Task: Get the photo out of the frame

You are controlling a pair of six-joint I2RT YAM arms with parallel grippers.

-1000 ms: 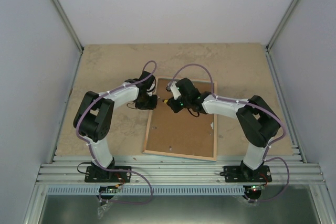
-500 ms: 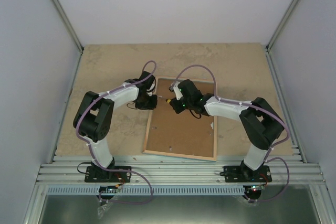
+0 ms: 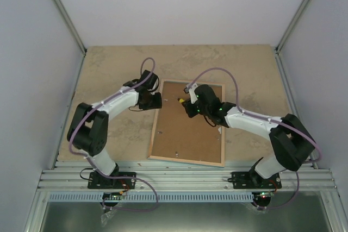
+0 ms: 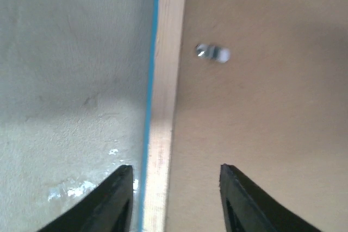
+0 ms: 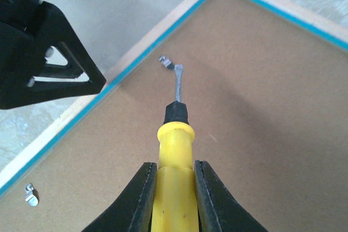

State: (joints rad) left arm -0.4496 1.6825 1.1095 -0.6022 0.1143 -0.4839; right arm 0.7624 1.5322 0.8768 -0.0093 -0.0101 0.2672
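1. Right gripper [image 5: 173, 184]: jaws narrow, clamped on the yellow plastic handle of a flat-blade screwdriver [image 5: 174, 148]. The handle sits between both fingers and the steel shaft points forward and down.
2. The blade tip is in the air, a little to the right of a small silver metal clip [image 5: 166, 62] on the board. They do not touch.
3. Left gripper [image 4: 171, 188]: jaws partly apart, holding nothing. In the wrist view its black fingers [image 4: 119, 199] stand either side of the frame's pale wood edge. Contact with the edge cannot be judged.
4. Thin turquoise-blue rectangular picture frame [image 3: 187, 134]: flat on the table, back up, showing brown board edged in pale wood. The long side runs near to far, slightly skewed.
5. Both grippers are at the frame's far-left part, the left one [image 3: 155, 100] at the outer edge and the right one [image 3: 187, 104] over the board.
6. Photo: hidden in every view. Only the frame's back shows.
7. Second silver clip [image 5: 31, 195] sits nearer along the same edge.
8. Beige stone-patterned table [image 3: 109, 69] lies under everything.
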